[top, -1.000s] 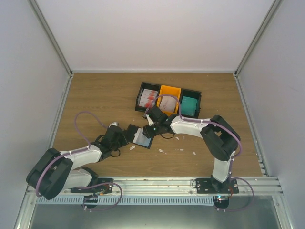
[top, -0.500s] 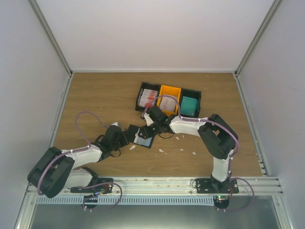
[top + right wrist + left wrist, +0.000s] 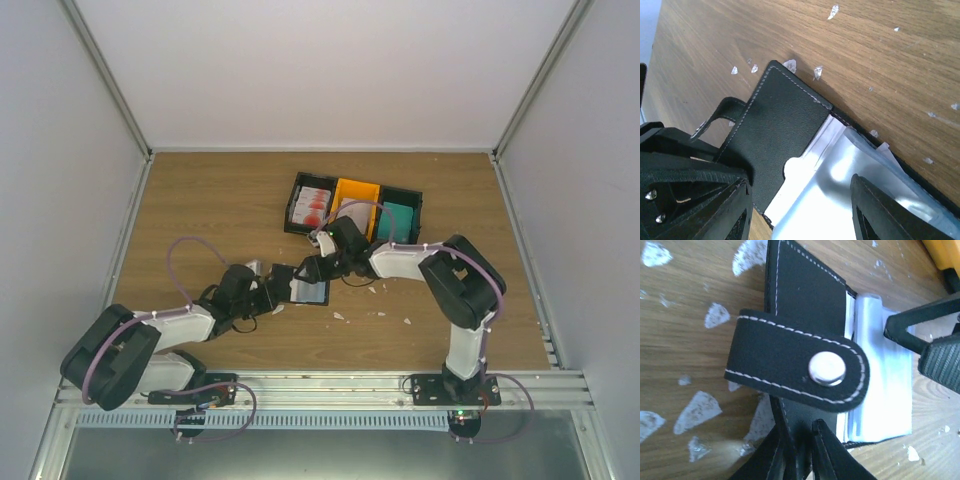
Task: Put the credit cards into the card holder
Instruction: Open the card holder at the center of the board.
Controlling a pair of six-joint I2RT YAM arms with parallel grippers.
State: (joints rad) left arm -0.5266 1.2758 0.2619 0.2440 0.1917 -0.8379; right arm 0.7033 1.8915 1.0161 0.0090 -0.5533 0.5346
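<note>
1. You have the black stitched folding card holder point(image 3: 300, 288) lying open mid-table on the brown wooden table point(image 3: 200, 200), clear pockets up.
2. Your left gripper point(image 3: 799, 432) is slightly open at its black edge.
3. Your right gripper point(image 3: 797, 200) hangs spread wide over the pockets, grasping nothing.
4. Red-and-white credit cards point(image 3: 311, 205) sit in the black plastic tray point(image 3: 289, 212) beyond.

The left gripper point(image 3: 797, 442) is slightly open at the near edge of the black card holder point(image 3: 805, 295), whose strap point(image 3: 775, 365) with a shiny round button point(image 3: 827, 368) lies just ahead of it, with see-through pockets point(image 3: 882, 375) to its right and white scraps point(image 3: 697, 412) on the wooden table point(image 3: 685, 315) to its left.
</note>
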